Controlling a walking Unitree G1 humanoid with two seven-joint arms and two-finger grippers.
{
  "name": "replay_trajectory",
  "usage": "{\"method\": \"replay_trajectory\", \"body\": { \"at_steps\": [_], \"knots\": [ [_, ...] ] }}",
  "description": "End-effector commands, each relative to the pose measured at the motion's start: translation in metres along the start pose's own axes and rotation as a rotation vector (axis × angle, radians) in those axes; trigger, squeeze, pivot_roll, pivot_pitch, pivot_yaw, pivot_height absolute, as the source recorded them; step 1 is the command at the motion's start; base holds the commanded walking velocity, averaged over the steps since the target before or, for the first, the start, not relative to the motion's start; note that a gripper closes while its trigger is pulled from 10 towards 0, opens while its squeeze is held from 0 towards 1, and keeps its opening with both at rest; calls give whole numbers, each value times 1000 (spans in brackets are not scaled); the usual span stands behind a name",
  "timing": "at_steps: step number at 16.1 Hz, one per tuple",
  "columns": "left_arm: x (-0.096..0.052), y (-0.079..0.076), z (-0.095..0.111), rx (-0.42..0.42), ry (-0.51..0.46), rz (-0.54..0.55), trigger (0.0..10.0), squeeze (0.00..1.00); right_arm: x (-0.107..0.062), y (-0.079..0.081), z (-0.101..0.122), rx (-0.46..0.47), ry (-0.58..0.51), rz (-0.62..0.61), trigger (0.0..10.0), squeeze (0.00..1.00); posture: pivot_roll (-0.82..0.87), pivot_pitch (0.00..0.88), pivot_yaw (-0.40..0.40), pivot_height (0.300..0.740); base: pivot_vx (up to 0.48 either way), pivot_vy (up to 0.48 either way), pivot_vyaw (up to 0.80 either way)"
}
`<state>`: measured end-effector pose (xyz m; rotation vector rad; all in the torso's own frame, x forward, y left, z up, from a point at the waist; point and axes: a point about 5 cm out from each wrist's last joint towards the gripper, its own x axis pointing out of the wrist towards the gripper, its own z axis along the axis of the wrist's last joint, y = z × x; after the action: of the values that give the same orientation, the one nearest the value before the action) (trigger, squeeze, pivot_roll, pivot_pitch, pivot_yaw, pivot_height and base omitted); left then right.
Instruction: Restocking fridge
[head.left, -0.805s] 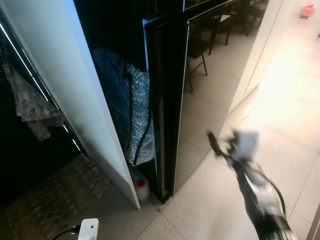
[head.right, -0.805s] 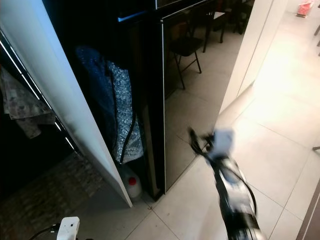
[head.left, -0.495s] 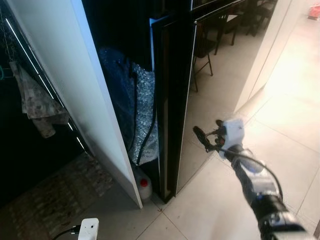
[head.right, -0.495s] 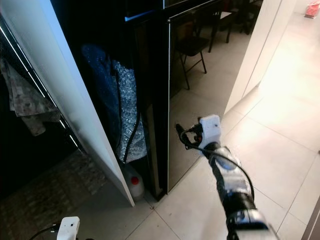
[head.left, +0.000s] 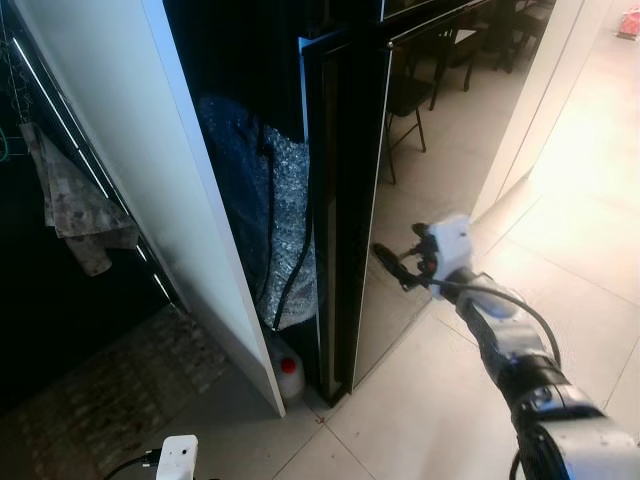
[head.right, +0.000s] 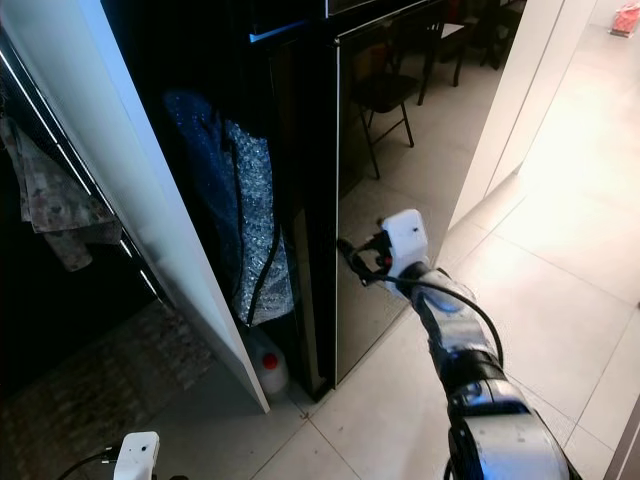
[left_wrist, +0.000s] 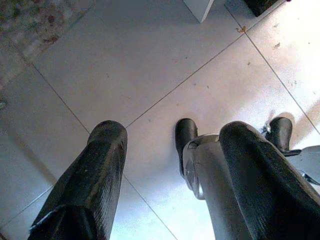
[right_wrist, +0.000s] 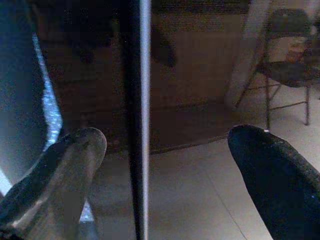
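Nearest, low at the robot's left side: left gripper (left_wrist: 165, 165) hanging idle over the tiled floor (left_wrist: 150, 75), fingers spread, nothing held. White device with a cable (head.left: 176, 458) on its wrist.

Mid-scene: right gripper (head.left: 392, 264) extended forward at the end of the silver arm, fingers parted wide and empty, as the right wrist view confirms, with one pad (right_wrist: 60, 175) on either side of a vertical edge. Not yet in contact, so far as can be judged.

Just beyond the fingertips: fridge door (head.left: 440, 150), glossy black, reflecting chairs and floor. Door edge (head.left: 368, 230) runs vertically, its long axis upright, lying straight ahead of the right gripper and slightly to the robot's left. Door appears slightly ajar from the cabinet, though the gap is dark and hard to confirm. Right arm plainly the nearer of the two; next move judged to be closing on that edge and pulling outward.

Further left: white panel (head.left: 150, 200), silvery insulation wrap (head.left: 285, 220), a red-capped jug (head.left: 285, 375) at floor level.

Farthest: hanging cloth (head.left: 75, 210) in the dark recess.
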<state>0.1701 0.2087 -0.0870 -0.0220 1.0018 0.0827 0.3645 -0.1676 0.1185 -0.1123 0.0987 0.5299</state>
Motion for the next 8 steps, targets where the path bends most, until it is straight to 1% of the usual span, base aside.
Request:
{"method": "replay_trajectory", "body": {
  "at_steps": [1, 3, 8],
  "knots": [
    [-1, 4, -4, -8, 12, 12, 10000, 0, 7, 8, 1, -30, 27, 58, 10000, 0, 40, 9, 56, 740, 0, 0, 0],
    [-1, 4, -4, -13, 9, 15, 10000, 0, 14, 19, 5, -46, 33, 149, 10000, 0, 47, 12, 53, 740, 0, 0, 0],
    [-1, 4, -4, -20, 11, 22, 10000, 0, 23, 22, 13, -65, 32, 143, 10000, 0, 66, 9, 48, 740, 0, 0, 0]
  ]
}}
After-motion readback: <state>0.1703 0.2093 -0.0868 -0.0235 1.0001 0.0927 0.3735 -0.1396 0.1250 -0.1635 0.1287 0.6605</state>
